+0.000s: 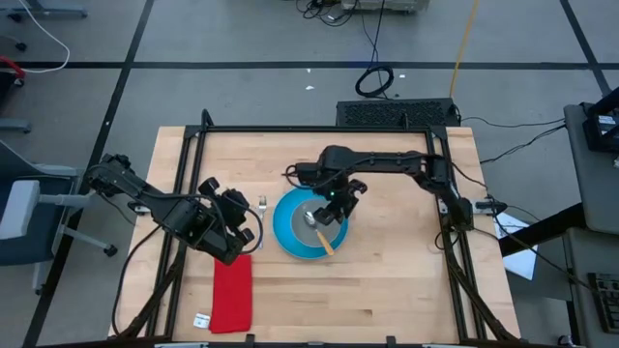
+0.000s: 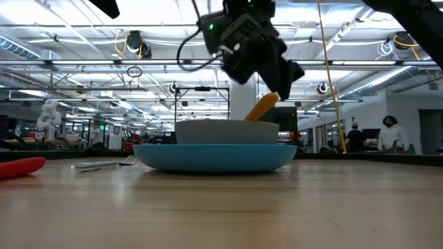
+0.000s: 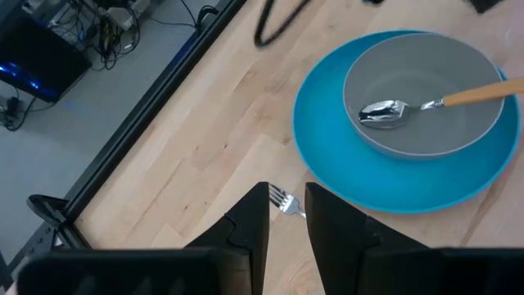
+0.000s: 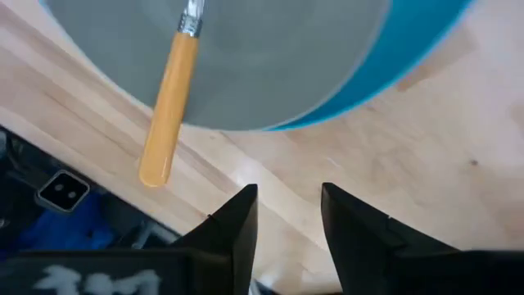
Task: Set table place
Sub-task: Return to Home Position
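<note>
High view first, for anything written: the one label-like item is a small white tag (image 1: 201, 320) lying on the table (image 1: 397, 290) beside the near corner of the red cloth (image 1: 232, 293), and its marks are too small to read. The right wrist view also catches a small square sticker (image 4: 62, 190) with a ring on it beyond the table's edge, with no legible words. The left arm reaches in from the table's left side with its elbow bent. The left gripper (image 3: 288, 195) hangs high over the wood just left of the plate (image 1: 288, 244), its fingers a narrow gap apart and holding nothing. The fork (image 1: 262, 205) lies flat on the table just left of the blue plate, not touching it, and its tines show through that gap in the left wrist view. The right arm stretches from the right rail toward the middle of the table. The right gripper (image 4: 288, 190) is raised above the bowl (image 3: 426, 82) and tilted downward, fingers spread and empty. In the low view it hangs close over the spoon's handle tip but apart from it. The grey bowl sits on the plate, inside its rim. The spoon (image 3: 426, 102) rests in the bowl, metal end on the bottom, orange handle leaning out over the rim.
</note>
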Available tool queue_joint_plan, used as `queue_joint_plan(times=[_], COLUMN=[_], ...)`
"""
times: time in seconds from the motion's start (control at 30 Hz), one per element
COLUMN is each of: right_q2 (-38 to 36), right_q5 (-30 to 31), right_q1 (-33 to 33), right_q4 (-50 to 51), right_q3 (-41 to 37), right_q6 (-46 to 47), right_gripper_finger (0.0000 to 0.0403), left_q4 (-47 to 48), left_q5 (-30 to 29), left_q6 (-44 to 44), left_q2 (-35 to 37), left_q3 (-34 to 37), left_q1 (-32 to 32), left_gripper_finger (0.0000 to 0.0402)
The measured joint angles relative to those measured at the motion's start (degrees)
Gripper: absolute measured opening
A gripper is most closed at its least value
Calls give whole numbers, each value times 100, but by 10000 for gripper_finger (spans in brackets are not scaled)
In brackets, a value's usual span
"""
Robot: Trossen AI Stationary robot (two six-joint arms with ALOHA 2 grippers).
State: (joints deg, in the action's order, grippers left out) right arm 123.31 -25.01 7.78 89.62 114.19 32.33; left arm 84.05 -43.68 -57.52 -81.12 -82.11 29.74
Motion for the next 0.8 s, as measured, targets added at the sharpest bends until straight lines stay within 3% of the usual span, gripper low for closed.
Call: queue_joint_plan(times=[0.37,0.8], right_q2=[-1536,-2645], right_q5=[1362,3530], right_q1=[-648,-2551], right_q4=[24,-11], right_q3=[2,2], right_q6=[916,1797], right_gripper_finger=[121,121], left_q4=[15,-61], left_q5=[27,271], left_q6=[-106,-177], left_q2=[2,2], left_q3=[0,0], left_q1=[-4,121], left_gripper_finger=[88,88])
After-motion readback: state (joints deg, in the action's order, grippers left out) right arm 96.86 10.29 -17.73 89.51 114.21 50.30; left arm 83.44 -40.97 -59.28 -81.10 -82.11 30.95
